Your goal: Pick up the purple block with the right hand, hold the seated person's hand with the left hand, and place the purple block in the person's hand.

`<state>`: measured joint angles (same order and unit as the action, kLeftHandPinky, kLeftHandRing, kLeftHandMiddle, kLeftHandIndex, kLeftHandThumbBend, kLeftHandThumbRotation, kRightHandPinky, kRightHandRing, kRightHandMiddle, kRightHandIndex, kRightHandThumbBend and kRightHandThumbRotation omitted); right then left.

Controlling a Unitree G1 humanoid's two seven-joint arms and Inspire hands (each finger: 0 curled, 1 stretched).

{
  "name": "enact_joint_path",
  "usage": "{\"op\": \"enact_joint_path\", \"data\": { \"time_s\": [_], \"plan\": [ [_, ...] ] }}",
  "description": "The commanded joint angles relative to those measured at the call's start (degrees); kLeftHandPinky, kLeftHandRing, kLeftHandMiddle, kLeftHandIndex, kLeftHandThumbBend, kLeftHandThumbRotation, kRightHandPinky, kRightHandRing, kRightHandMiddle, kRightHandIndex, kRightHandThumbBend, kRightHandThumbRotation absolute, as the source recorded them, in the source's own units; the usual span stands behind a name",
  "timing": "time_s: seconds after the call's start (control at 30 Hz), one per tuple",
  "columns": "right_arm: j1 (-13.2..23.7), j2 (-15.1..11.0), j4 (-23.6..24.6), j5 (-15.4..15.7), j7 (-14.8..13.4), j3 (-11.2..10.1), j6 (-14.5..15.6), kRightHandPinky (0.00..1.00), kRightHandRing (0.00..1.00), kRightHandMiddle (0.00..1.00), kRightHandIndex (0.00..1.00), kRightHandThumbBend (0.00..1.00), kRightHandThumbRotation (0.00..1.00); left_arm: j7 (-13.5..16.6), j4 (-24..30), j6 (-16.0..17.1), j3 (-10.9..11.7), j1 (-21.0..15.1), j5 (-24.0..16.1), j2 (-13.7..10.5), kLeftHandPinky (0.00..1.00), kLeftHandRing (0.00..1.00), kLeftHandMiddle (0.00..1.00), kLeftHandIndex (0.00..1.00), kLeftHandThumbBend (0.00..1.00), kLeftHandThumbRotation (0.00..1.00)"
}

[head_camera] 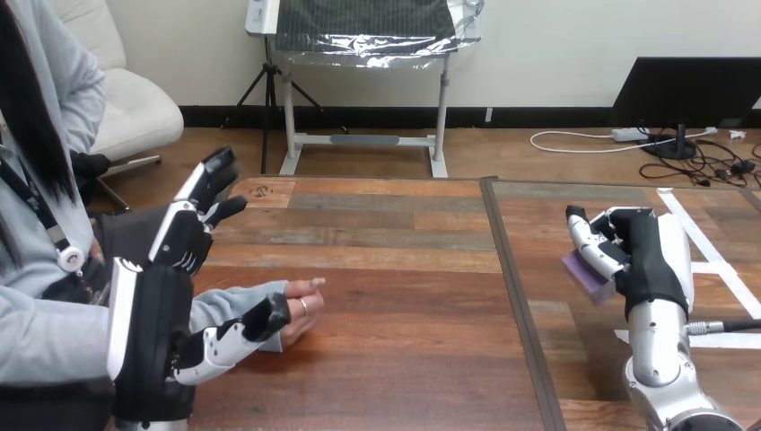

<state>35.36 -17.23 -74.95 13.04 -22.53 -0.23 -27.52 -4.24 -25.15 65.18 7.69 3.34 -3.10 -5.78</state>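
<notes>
The purple block was in the robot's right hand, whose fingers were curled around it, so that the block stuck out on the side that faced the person. This hand stood at the right part of the wooden table, well apart from the person, so the pick-up seemed done and the carrying across not yet begun. The robot's left hand was spread wide at the left side: its fingers pointed up and away, and its thumb reached forward, low, just beside the person's hand. The person's hand rested on the table with its fingers loosely bent, and the grey sleeve passed through the gap between the thumb and the fingers. The left hand seemed to be opened like this in order to take the wrist from the side, but nothing was closed around it. Probably the hold should come first, because it would keep the person's hand steady for receiving the block. Whether the palm was turned up enough for the block, I could not tell.
</notes>
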Motion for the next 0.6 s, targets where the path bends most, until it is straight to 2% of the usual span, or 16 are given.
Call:
{"op": "enact_joint_path", "data": {
  "time_s": [0.0,0.2,0.33,0.4,0.43,0.57],
  "plan": [
    [5.5,0.5,2.4,-0.8,0.0,-0.7,-1.4,0.02,0.06,0.11,0.15,0.28,0.37,1.7,2.1,-1.1,0.9,-1.9,-3.4,-0.3,0.81,0.91,0.93,0.89,1.00,0.72],
    [5.7,0.7,2.5,-0.8,0.2,-0.8,-1.4,0.01,0.06,0.11,0.14,0.28,0.37,4.3,1.7,-1.7,2.0,-2.5,-7.5,-1.0,0.82,0.91,0.93,0.89,1.00,0.74],
    [6.2,1.1,2.6,-2.0,1.3,-1.9,-1.1,0.01,0.05,0.10,0.13,0.27,0.38,9.1,4.4,-7.0,4.5,-1.7,-18.4,-2.7,0.85,0.92,0.92,0.90,1.00,0.72],
    [6.2,1.2,2.6,-2.0,1.3,-1.9,-1.1,0.01,0.05,0.10,0.13,0.27,0.39,10.3,4.9,-7.9,4.6,-1.6,-20.1,-2.9,0.86,0.92,0.92,0.90,1.00,0.71],
    [6.3,1.2,2.6,-2.2,1.4,-2.0,-1.1,0.01,0.05,0.10,0.13,0.27,0.39,11.0,5.5,-8.9,4.7,-1.4,-21.6,-3.2,0.88,0.92,0.92,0.90,1.00,0.67],
    [6.6,1.4,2.5,-2.8,1.7,-2.4,-0.9,0.01,0.06,0.11,0.13,0.27,0.40,13.4,7.7,-12.7,4.5,-1.0,-26.6,-4.7,0.89,0.93,0.93,0.91,1.00,0.66]
  ]
}}
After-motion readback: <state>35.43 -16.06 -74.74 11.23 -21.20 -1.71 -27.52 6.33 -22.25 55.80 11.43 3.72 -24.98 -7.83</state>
